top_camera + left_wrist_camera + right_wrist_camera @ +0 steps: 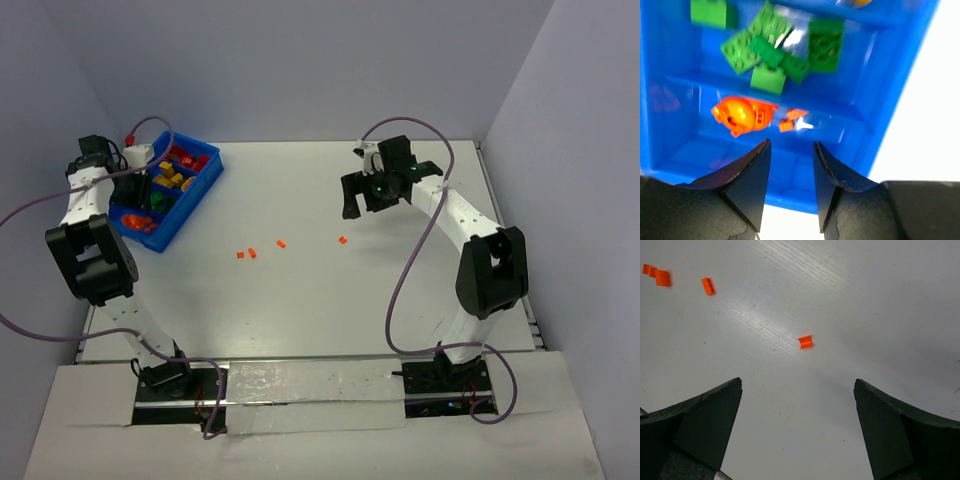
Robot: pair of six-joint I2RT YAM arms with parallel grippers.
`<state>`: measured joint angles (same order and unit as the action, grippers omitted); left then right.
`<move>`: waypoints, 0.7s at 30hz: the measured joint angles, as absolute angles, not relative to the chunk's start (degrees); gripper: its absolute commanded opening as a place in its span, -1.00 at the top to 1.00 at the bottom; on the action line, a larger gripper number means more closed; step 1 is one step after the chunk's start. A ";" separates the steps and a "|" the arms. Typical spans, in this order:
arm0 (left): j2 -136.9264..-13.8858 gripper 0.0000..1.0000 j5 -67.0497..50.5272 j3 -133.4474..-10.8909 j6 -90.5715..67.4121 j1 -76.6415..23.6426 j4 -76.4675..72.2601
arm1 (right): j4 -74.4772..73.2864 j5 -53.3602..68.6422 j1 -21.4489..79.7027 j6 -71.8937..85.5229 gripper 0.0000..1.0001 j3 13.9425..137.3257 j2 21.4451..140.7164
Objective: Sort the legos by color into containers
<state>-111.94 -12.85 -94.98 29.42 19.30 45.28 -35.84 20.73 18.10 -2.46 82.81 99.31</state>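
The blue bin point(197, 198) stands at the table's back left with its compartments holding red point(183, 158), yellow point(170, 179), green point(161, 203) and orange legos point(138, 221). My left gripper point(791, 145) hangs open over the bin's point(890, 100) orange compartment, nothing between its fingers. Below it lie a translucent orange rounded piece point(742, 115) and tiny orange bits point(790, 120), with green bricks point(770, 55) one compartment beyond. My right gripper point(798, 384) is wide open above bare table, just short of a small orange brick point(805, 342). In the top view, the left gripper point(140, 192) is over the bin and the right gripper point(366, 205) is at mid-right.
Three more small orange bricks point(708, 285) point(662, 277) point(647, 269) lie on the table to the left of the right gripper. From above, the loose bricks form a row point(254, 252) point(282, 243) point(342, 240) across the table's middle. Walls close in the back and both sides.
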 measured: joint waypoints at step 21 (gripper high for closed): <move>-106.44 -0.70 -12.22 -89.19 2.87 -36.97 27.18 | -37.24 22.62 -5.08 -0.90 -1.00 81.30 97.52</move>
<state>-106.44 -12.22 -89.19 2.87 -36.97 27.18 -37.24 22.62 -5.08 -0.90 81.30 97.52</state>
